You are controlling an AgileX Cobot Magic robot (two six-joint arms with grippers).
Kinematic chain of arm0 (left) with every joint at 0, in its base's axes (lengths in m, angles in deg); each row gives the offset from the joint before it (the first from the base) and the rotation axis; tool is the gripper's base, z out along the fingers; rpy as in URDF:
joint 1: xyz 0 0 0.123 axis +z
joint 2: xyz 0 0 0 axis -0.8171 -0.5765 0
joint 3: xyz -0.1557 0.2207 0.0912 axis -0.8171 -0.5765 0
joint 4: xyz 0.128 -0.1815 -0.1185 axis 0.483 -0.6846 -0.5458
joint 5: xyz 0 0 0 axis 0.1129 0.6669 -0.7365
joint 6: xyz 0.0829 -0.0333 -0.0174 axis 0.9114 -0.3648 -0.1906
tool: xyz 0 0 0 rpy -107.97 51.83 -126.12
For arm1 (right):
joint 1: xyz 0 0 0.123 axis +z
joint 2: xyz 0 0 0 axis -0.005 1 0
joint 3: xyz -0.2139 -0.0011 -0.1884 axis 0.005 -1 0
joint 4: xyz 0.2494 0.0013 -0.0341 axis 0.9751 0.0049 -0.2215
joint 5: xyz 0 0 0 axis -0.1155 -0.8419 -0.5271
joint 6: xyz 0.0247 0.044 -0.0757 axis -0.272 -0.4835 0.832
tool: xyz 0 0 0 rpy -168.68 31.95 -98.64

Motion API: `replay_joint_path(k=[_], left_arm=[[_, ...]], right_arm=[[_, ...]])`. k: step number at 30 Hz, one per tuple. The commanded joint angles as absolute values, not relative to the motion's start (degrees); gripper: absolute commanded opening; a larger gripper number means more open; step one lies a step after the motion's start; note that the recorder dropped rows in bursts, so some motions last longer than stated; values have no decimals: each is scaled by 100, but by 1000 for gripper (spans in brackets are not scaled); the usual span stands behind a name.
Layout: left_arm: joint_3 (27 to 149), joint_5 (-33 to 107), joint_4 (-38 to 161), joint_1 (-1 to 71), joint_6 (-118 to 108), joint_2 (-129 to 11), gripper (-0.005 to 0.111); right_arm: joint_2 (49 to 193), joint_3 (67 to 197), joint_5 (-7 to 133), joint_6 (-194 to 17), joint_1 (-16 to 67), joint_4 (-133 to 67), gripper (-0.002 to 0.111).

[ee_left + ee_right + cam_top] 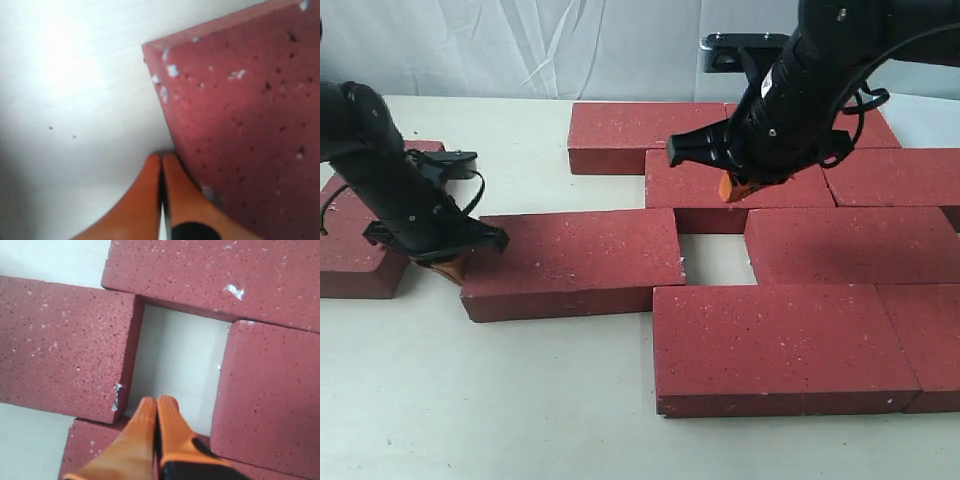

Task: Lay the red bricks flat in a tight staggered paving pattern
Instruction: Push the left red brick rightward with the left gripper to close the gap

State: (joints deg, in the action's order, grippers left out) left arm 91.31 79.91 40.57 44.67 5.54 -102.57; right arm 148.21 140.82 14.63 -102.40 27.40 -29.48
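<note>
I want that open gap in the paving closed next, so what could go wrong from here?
1. The shut left gripper sits at one end of the loose dark-red speckled paving brick, seemingly off-centre; a push may twist it against the front dark-red brick instead of sliding it.
2. The shut right gripper points at the bare rectangular gap; lowered there, its tips could be pinched.
3. The loose brick's chipped corner may crumble further.

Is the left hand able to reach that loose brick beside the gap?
Probably yes: the left hand, shut, sits right at the loose brick's outer end, with nothing between them.
</note>
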Motion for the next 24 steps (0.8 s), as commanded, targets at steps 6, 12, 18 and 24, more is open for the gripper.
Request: replay_joint_path(k=[6,12,18,24], left_arm=[[9083,7603,4013,4253,26,-10199,0],[9069,7555,3928,4253,-175,-10199,0],[9069,7398,3962,4240,-816,-10199,0],[9069,7315,3972,3913,-817,-10199,0]], right_arm=[[14437,13533,1829,-10245,2706,-3090,-1],[14438,13533,1872,-10245,2706,-3090,-1],[14438,13533,1897,-10245,2706,-3063,-1],[14438,13533,1958,-10245,2706,-3063,-1]])
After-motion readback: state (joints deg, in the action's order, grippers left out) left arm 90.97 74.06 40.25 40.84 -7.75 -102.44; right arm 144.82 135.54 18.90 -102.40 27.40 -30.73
